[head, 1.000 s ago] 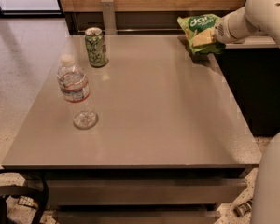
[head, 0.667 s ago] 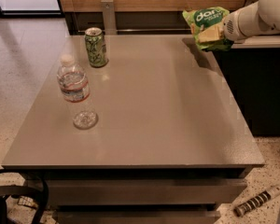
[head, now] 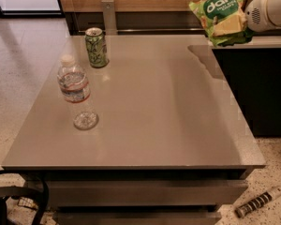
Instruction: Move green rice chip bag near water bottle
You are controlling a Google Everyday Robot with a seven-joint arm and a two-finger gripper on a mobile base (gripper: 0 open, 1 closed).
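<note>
The green rice chip bag (head: 219, 14) hangs in the air at the top right, above the table's far right corner, clear of the surface. My gripper (head: 238, 28) comes in from the right edge and is shut on the bag's right side; its tips are hidden behind the bag. The water bottle (head: 75, 92) stands upright on the left part of the grey table (head: 168, 111), far from the bag, with its white cap and label band showing.
A green soda can (head: 96, 48) stands at the table's back left, behind the bottle. A dark cabinet with a light top (head: 257, 78) adjoins the table's right side. A wooden wall panel runs along the back. A striped tool (head: 257, 203) lies on the floor at the bottom right.
My gripper has lifted the chip bag off the far right corner of the table and carried it up and slightly right. The bottle and can have not moved.
</note>
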